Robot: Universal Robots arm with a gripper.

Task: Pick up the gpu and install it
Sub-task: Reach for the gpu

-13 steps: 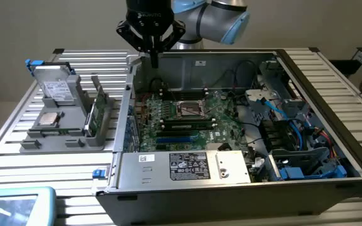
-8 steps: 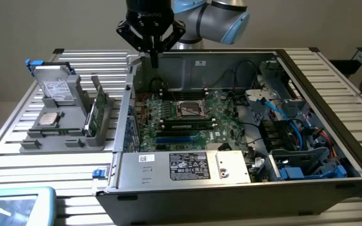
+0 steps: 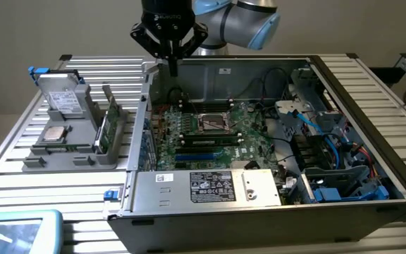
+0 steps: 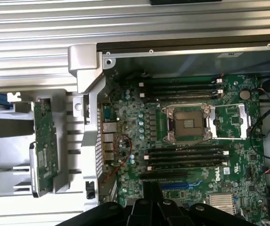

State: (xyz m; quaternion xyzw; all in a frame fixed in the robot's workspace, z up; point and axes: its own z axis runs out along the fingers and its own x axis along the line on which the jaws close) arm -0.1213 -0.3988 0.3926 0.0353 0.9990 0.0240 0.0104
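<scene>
**Gpu parked in its holder, claw shut over the case**

Closest to the exterior camera is a teal-rimmed thing (image 3: 12,227) at the corner of the slatted metal surface (image 3: 19,177). Next comes the open PC case (image 3: 259,225), lying on its side with the power supply (image 3: 203,186) along its near wall. To the exterior view's left of the case sits a grey holder (image 3: 62,154). The gpu (image 3: 108,126) stands on edge in the slot nearest the case, green board showing, just beside the case's wall. A hard drive (image 3: 63,99) leans at the far end of the same holder. Bare slats run in front of the holder and past the case on the exterior view's right, so there's decent open room out there. Inside the case the motherboard (image 3: 210,132) lies flat, with cables bunched toward the exterior view's right. Furthest back, the claw (image 3: 173,69) hangs above the case's far corner on the holder side. Its fingers are pressed together on nothing, up and away from the gpu. Plain beige wall behind.
</scene>
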